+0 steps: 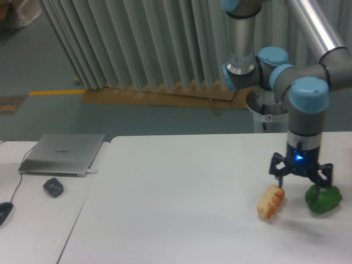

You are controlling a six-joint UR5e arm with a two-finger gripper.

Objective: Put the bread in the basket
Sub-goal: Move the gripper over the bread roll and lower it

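The bread (271,201) lies on the desk (181,198); we hang our pincer (300,177), fingers apart, at its two o'clock, lining up a grasp.

No text can be read for certain. The closed laptop (62,154) on the counter (181,209) carries a faint mark at the centre of its lid, too small to make out. A small white sticker with a red spot sits on the robot's grey base (268,113) behind the counter; its print is illegible.
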